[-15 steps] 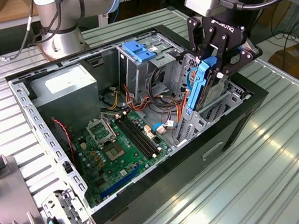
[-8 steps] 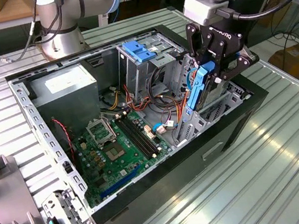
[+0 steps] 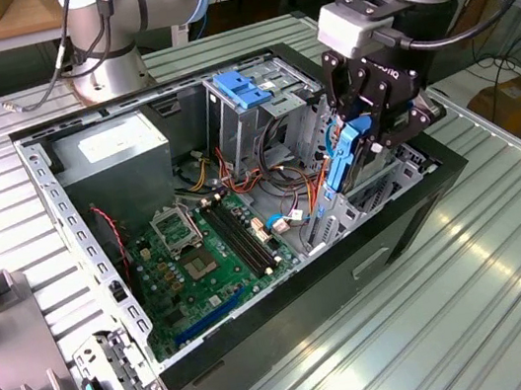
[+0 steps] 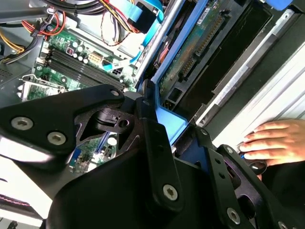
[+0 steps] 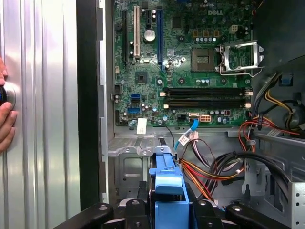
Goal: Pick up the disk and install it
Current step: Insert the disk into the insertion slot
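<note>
Presently we found the claw [image 3: 370, 132] clenched on the disk [image 3: 343, 163], held on edge at the drive bay [image 3: 385, 192]. We judged it rigid, fairly heavy, shock-sensitive; best gripped by its blue rails.

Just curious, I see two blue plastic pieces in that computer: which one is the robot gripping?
The upright one, the disk, clamped in the end effector. The other blue bracket lies atop the metal cage, with nothing holding it.

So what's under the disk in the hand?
Under the disk, gripped by the hand, sits the grey metal drive bay, with cables beside it. The bay floor directly beneath is covered.
</note>
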You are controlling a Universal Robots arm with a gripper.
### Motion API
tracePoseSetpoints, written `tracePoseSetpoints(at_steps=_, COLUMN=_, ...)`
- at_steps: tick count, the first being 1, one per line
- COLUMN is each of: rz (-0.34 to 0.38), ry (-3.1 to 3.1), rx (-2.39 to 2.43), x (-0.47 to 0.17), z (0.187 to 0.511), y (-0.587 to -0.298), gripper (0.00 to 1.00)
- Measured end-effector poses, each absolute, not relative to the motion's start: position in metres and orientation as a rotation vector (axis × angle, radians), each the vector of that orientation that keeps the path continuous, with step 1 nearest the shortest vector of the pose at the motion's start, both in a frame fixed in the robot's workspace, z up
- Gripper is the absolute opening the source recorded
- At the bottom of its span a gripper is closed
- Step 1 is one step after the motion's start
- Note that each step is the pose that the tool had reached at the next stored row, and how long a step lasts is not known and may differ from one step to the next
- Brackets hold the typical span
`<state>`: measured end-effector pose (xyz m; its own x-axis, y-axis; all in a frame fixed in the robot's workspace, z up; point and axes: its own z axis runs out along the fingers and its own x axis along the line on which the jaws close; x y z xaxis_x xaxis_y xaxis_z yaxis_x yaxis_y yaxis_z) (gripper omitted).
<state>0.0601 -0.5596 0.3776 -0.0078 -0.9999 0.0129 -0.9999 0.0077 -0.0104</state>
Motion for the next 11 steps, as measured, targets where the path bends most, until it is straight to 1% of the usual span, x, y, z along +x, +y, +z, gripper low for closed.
tracePoseSetpoints(at_steps=11, rz=0.021, ry=-2.227, rx=2.208, x=0.061, z=0.357, y=-0.560, gripper=0.37)
